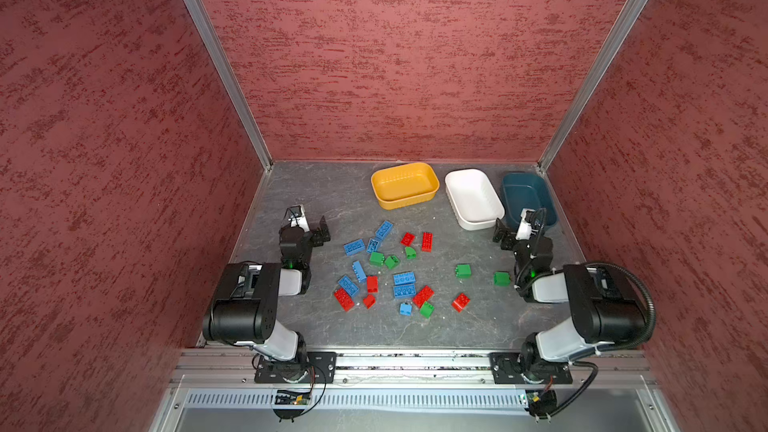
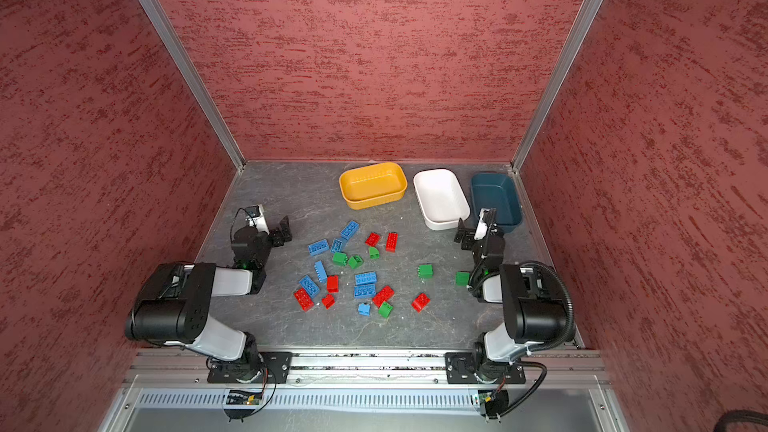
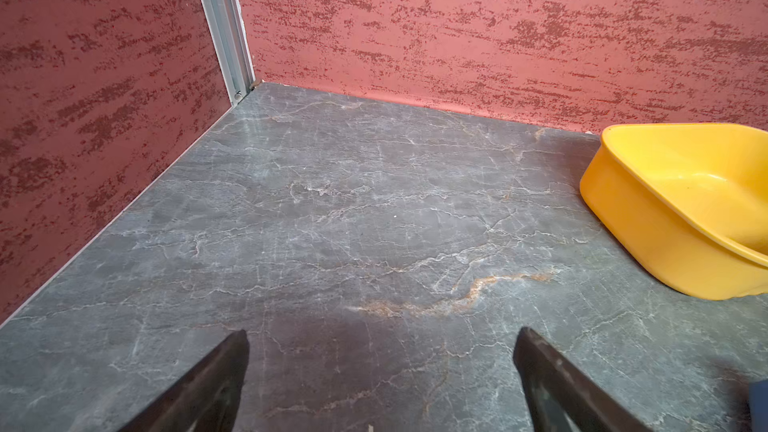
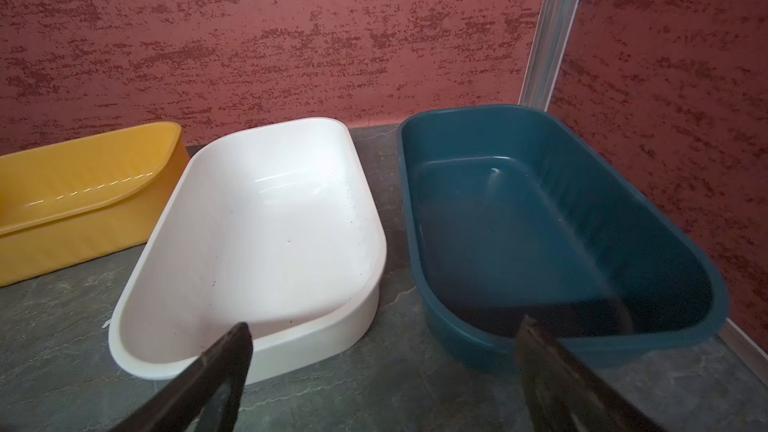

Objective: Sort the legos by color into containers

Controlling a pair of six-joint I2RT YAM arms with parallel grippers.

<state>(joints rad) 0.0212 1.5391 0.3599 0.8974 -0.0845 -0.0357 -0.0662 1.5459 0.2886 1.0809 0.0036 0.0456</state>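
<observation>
Far-left table (image 1: 332, 197) lies bare; legos (image 1: 404, 278) clutter the middle, tubs (image 1: 473, 197) block far right.

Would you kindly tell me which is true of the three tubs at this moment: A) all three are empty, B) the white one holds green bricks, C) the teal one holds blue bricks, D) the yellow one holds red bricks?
A: the yellow tub, white tub and teal tub all show bare floors, while the bricks lie scattered on the table.
</observation>
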